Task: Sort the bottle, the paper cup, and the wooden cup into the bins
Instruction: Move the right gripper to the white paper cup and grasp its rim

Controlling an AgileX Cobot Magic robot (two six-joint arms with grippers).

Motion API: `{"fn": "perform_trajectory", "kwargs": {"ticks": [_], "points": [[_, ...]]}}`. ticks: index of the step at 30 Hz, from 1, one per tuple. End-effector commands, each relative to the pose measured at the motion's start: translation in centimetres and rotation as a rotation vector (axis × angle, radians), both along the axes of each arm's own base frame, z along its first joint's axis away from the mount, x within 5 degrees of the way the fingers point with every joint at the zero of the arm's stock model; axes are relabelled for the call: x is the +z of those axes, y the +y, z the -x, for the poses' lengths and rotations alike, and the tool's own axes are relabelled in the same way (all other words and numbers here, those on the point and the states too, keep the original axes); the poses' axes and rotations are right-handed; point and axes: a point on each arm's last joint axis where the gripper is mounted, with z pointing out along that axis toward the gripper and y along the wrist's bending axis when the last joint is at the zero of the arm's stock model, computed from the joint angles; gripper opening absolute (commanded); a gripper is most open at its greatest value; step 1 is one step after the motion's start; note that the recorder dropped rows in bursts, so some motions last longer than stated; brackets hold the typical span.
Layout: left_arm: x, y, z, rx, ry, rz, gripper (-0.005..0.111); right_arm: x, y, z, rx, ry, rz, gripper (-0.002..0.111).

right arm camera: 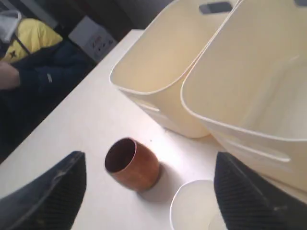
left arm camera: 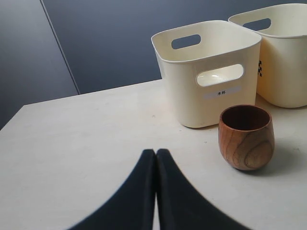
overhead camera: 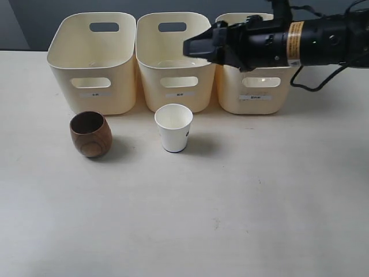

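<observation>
Three cream bins (overhead camera: 92, 63) stood side by side along the far part of the table (overhead camera: 230, 219), each with a small label on its front. What lay inside them could not be made out, and no bottle showed in any view, so where it was could not be told.

The right gripper (overhead camera: 193, 47) hung in the air above the rims of the middle and right bins, its fingers spread wide with nothing between them. The left gripper (left arm camera: 156, 158) showed only in its own wrist camera, well above the table with its two fingers pressed together and empty, pointing toward the left bin.

The wooden cup (overhead camera: 90, 134) stood upright in front of the left bin, apart from it. It looked stiff and solid, probably the heavier of the two cups; its round polished belly would likely slip under a pinch, so a hold across the rim, one finger inside and one outside, seemed safer.

The paper cup (overhead camera: 173, 127) stood upright in front of the middle bin, well apart from the wooden cup. It was surely light and thin-walled, and would crush easily; a gentle squeeze just under its rolled rim looked the best place.
</observation>
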Motion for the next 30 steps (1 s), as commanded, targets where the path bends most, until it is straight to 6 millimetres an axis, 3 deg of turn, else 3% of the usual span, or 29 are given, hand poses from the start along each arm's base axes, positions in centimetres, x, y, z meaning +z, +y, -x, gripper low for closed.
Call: {"fn": "perform_trajectory", "kwargs": {"ticks": [1,11,18,25,30], "points": [[0.0,0.0,0.0,-0.003,-0.004,0.007,0.0,-0.5,2.0,0.7,-0.008,-0.008,0.117,0.07],[0.0,0.0,0.0,-0.003,-0.004,0.007,0.0,-1.2,3.8,1.6,-0.075,0.119,0.154,0.068],[0.0,0.0,0.0,-0.003,-0.004,0.007,0.0,-1.9,3.8,1.7,-0.072,0.193,0.161,0.042],[0.0,0.0,0.0,-0.003,-0.004,0.007,0.0,-3.3,4.0,1.4,-0.071,0.224,0.178,0.055],[0.0,0.0,0.0,-0.003,-0.004,0.007,0.0,-5.6,3.9,0.6,-0.117,0.26,0.224,0.055]]}}
